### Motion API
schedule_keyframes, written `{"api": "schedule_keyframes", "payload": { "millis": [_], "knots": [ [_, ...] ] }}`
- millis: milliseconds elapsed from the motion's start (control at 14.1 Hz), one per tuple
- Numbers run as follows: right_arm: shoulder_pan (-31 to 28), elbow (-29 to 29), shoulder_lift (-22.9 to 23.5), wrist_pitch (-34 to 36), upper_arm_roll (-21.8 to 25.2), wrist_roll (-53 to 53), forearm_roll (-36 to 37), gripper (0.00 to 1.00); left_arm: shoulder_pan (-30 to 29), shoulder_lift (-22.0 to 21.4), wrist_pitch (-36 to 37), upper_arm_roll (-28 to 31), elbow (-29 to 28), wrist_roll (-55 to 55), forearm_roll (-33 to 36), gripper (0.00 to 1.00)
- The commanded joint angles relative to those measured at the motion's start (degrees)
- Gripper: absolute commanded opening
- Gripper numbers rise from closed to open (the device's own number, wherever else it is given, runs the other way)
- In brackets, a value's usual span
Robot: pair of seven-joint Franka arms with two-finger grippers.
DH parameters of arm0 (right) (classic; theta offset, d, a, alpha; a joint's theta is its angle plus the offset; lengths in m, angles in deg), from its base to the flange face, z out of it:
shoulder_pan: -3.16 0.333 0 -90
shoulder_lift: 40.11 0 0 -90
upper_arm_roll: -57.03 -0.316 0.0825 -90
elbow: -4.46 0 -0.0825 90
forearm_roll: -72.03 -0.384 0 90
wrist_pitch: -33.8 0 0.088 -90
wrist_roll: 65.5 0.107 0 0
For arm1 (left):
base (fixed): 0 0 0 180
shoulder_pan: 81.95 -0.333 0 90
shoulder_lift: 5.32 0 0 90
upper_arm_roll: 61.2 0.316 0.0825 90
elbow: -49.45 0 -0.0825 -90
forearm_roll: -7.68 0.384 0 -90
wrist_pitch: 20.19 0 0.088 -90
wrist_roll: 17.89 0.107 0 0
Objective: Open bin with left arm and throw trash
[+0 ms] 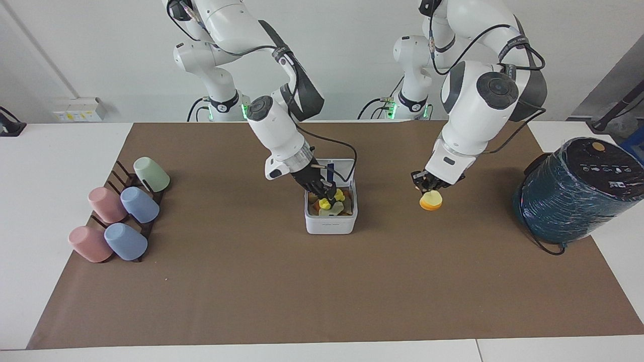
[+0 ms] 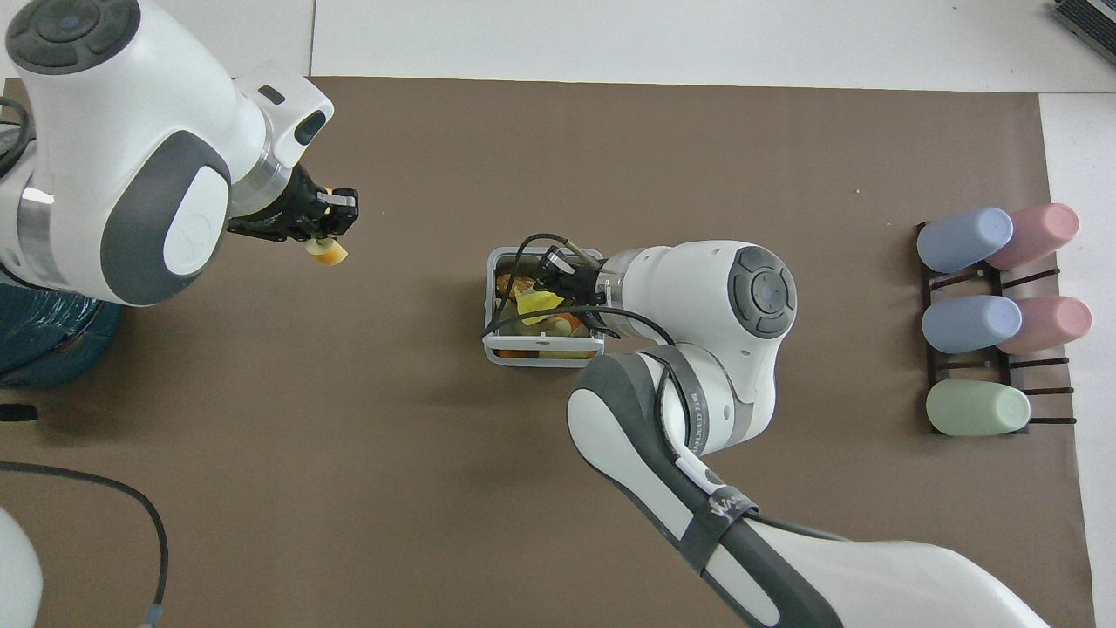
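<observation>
Right gripper (image 1: pixel 328 193): dark two-finger pincer, over the open bin, tips down among the scraps; whether its fingers are spread or pinching cannot be told.
Yellow scrap (image 1: pixel 325 203): bright, jagged, glossy piece right under the right gripper's tips, inside the bin; held or let go cannot be told.
Bin (image 1: pixel 330 224): small white square plastic box with rounded corners, beneath the right gripper, grey-rimmed lid (image 1: pixel 338 166) tipped up, heaped with cream and orange scraps.
Left gripper (image 1: pixel 425 188): over bare brown paper mat (image 1: pixel 322 291), toward the left arm's end, closed on a scrap.
Yellow-orange block (image 1: pixel 431 200): rounded, smooth, hanging from the left gripper's tips.
Pastel cups (image 1: pixel 123 211): matte, tilted on a dark wire rack, well apart from both grippers.
</observation>
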Motion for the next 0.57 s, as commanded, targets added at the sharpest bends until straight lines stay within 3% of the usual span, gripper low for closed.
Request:
{"api": "schedule_keyframes", "payload": {
  "millis": [0,285,498],
  "knots": [
    [0.0,-0.1,-0.8,-0.4,0.1,-0.2,-0.4,1.0,0.6,-0.2,-1.2,0.1,0.3,-0.7,-0.4,0.0],
    [-0.2,0.8,-2.8,0.4,0.9,-0.1,0.8,1.0,1.2,-0.4,-7.3,0.0,-2.4,-4.1,-3.8,0.0],
    [-2.6,1.7,-6.9,6.8,2.5,-0.2,16.9,1.0,4.9,-2.3,-16.4,0.0,-8.4,-10.0,-5.0,0.0]
  ]
}}
